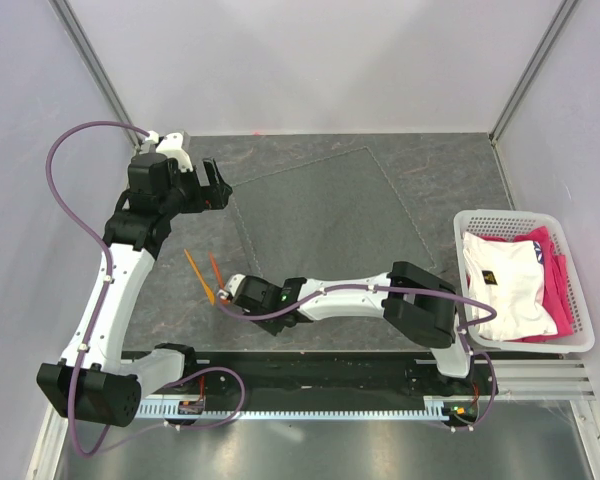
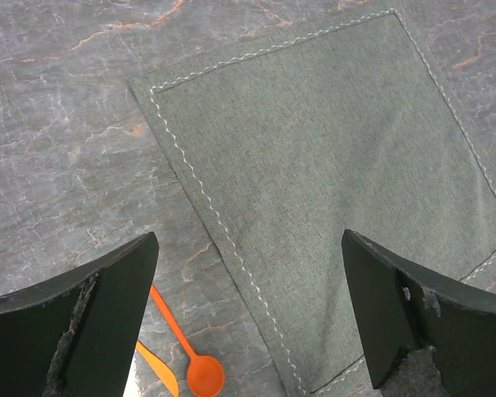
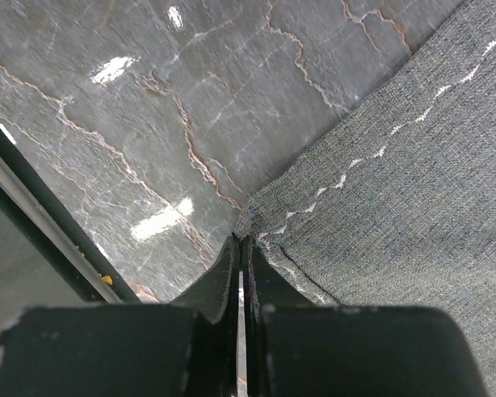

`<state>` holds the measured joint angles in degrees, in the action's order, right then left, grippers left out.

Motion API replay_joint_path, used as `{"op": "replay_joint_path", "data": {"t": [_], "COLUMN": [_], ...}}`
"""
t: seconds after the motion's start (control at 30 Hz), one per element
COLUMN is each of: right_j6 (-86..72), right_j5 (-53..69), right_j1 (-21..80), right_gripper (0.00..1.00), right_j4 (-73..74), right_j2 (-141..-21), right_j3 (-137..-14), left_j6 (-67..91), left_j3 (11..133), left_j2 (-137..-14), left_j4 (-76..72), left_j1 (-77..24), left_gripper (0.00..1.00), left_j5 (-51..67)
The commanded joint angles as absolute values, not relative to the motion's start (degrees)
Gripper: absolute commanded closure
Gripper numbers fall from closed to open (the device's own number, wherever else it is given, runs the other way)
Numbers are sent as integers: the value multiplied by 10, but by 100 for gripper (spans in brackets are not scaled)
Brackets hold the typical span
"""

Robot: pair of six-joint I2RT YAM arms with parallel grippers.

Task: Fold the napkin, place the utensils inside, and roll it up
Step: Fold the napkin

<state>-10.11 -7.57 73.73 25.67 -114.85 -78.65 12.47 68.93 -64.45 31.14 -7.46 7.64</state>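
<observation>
I am watching the right gripper point(image 3: 240, 248) with its 2 fingers pressing flat together, pinching the near-left corner of the napkin point(image 3: 413, 182). The cloth is puckering up into a small ridge right at the tips. The rest of the napkin is lying spread out flat on the table point(image 1: 450, 170), dark grey, with its pale stitched hem showing along the edges.

The left gripper point(image 2: 248, 240) is hanging above the napkin's far-left corner with its fingers standing wide apart and nothing between them.

The 2 orange utensils point(image 1: 205, 272) are lying side by side on the bare table just left of the napkin's near-left corner, close beside the right gripper; 1 is showing a rounded spoon end.

Well off to the right, a white basket point(image 1: 470, 300) is holding white and pink fabrics point(image 1: 505, 280).
</observation>
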Motion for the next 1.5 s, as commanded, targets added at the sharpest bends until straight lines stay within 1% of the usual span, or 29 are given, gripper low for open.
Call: {"op": "replay_joint_path", "data": {"t": [0.0,0.07,0.13,0.23,0.4,0.53,0.7,0.83,1.03,1.33,1.47], "right_j6": [-123,-139,-152,-161,-136,-106,-58,-40,-19,-5,29], "right_j5": [-16,-31,-77,-109,-127,-132,-131,-140,-153,-142,-139], "right_j1": [744,744,741,719,654,578,498,427,366,271,244], "right_gripper": [100,100,100,100,100,100,100,100,100,100,100], "right_j4": [265,268,274,295,336,359,364,369,352,313,298], "right_j2": [-1157,-1138,-1108,-1070,-1039,-1048,-1111,-1176,-1255,-1309,-1334], "right_j3": [-776,-781,-784,-792,-807,-848,-915,-992,-1086,-1129,-1147], "left_j6": [111,110,110,110,111,116,127,134,126,103,95], "left_j3": [687,686,687,685,683,680,671,665,658,642,634], "left_j2": [-631,-630,-629,-631,-642,-653,-677,-693,-687,-659,-660], "left_j4": [293,293,292,291,291,287,274,265,254,229,217], "left_j1": [-71,-71,-71,-71,-71,-71,-71,-71,-71,-71,-71], "left_gripper": [0,0,0,0,0,0,0,1,2,2,2], "left_j5": [76,72,69,63,62,74,97,142,154,154,154]}}
